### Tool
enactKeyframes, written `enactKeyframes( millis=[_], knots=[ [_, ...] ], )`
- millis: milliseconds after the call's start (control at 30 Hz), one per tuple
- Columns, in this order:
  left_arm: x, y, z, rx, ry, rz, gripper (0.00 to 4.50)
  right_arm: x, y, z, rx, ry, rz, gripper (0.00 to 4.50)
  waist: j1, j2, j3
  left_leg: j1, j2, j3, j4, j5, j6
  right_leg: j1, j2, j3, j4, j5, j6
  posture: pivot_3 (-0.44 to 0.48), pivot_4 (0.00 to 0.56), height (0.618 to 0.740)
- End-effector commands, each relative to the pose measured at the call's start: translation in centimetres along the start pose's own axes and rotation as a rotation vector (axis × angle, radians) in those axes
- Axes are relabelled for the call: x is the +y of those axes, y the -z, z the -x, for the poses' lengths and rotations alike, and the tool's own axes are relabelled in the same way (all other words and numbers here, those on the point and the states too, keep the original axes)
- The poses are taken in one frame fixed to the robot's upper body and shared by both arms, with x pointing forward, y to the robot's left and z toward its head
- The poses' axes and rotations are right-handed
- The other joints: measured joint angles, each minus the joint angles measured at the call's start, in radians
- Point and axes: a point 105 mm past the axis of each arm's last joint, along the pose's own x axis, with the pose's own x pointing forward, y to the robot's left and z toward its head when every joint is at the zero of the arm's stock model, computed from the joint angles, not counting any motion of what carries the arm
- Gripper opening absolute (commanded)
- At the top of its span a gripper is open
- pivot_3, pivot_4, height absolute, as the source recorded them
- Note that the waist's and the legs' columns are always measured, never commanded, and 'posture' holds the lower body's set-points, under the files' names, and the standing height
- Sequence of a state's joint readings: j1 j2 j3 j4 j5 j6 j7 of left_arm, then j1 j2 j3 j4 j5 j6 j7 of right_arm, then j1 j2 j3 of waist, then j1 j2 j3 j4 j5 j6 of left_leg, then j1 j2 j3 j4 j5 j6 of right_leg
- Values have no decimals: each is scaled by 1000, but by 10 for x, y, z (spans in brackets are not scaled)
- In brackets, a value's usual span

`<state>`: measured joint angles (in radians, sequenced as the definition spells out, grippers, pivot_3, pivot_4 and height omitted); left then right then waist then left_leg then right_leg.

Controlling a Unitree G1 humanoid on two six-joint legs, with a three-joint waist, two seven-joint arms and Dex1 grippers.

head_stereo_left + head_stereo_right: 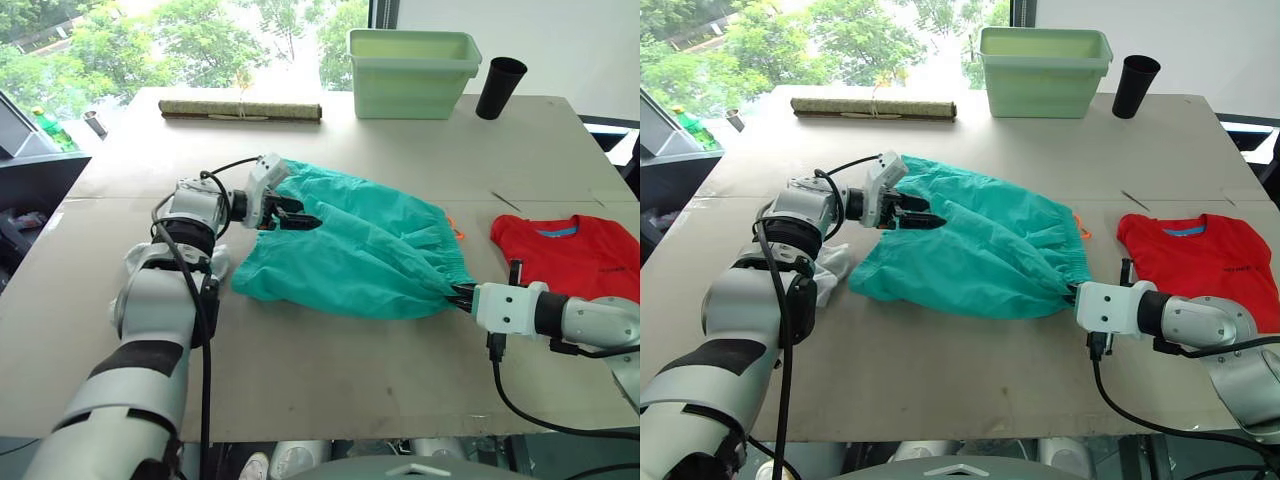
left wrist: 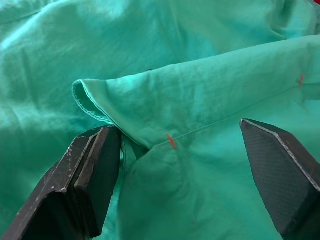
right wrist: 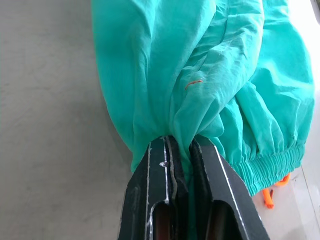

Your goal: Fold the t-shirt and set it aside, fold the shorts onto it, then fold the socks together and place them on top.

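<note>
Currently the t-shirt (image 1: 572,255) is folded aside; the shorts (image 1: 360,240) are pinched by the right gripper (image 1: 464,296), the left gripper (image 1: 296,218) spread open; socks remain.

Left gripper (image 1: 300,219) spread wide; right gripper (image 1: 464,296) pinched (arms extended).

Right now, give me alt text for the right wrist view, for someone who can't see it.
The right gripper is shut on a bunched fold of the teal shorts, which spread away over the grey table. An orange drawstring peeks out past the gathered waistband.
</note>
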<state>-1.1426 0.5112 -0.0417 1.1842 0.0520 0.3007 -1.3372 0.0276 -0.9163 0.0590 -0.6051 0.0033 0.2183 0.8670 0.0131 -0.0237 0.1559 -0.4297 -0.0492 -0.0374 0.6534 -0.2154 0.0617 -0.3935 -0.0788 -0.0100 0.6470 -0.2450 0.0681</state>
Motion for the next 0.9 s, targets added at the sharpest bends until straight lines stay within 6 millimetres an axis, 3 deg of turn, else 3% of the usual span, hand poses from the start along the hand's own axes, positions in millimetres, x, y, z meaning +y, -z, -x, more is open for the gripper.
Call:
enactKeyframes(
  millis=[33, 200, 233, 333, 533, 667, 800, 900],
  knots=[
    [-3, -8, 0, -11, 14, -27, 4055, -6, -10, 2, -24, 27, 30, 0, 0, 0, 0, 0, 0, 0, 0, 0, 0, 0, 0, 0, 0, 0, 0, 0, 150, 731],
    [2, -6, -8, -29, -50, -24, 4055, -6, -11, 2, -25, 26, 27, 0, 1, 0, 0, 0, 0, 0, 0, 0, 0, 0, 0, 0, 0, 0, 0, 0, 150, 731],
    [4, -7, -9, -39, -63, -22, 3849, -6, -11, 2, -24, 26, 26, 0, 1, 0, 0, 0, 0, 0, 0, 0, 0, 0, 0, 0, 0, 0, 0, 0, 150, 731],
    [3, -9, -14, -59, -71, -15, 2874, -5, -10, 2, -22, 24, 24, 0, 0, 0, 0, 0, 0, 0, 0, 0, 0, 0, 0, 0, 0, 0, 0, 0, 150, 731],
    [1, -5, -24, -63, -71, 3, 33, -4, -10, 2, -20, 24, 18, 0, 1, 0, 0, 0, 0, 0, 0, 0, 0, 0, 0, 0, 0, 0, 0, 0, 150, 731],
    [3, -9, -16, -109, -65, 15, 33, -7, -9, 1, -13, 47, -5, 0, 0, 0, 0, 0, 0, 0, 0, 0, 0, 0, 0, 0, 0, 0, 0, 0, 150, 731],
    [-3, -34, 16, -277, 23, 47, 33, -21, -16, 5, -47, 121, -104, 0, -3, 0, 0, 0, 0, 0, 0, 0, -1, -1, 0, 1, 1, 0, 0, 0, 150, 731],
    [-15, -39, 46, -337, 107, 50, 33, -35, -23, 13, -84, 189, -217, 0, -9, 0, 0, -1, 1, 0, 0, 2, -4, -2, 0, 2, 1, 0, -1, 0, 150, 731]
  ],
)
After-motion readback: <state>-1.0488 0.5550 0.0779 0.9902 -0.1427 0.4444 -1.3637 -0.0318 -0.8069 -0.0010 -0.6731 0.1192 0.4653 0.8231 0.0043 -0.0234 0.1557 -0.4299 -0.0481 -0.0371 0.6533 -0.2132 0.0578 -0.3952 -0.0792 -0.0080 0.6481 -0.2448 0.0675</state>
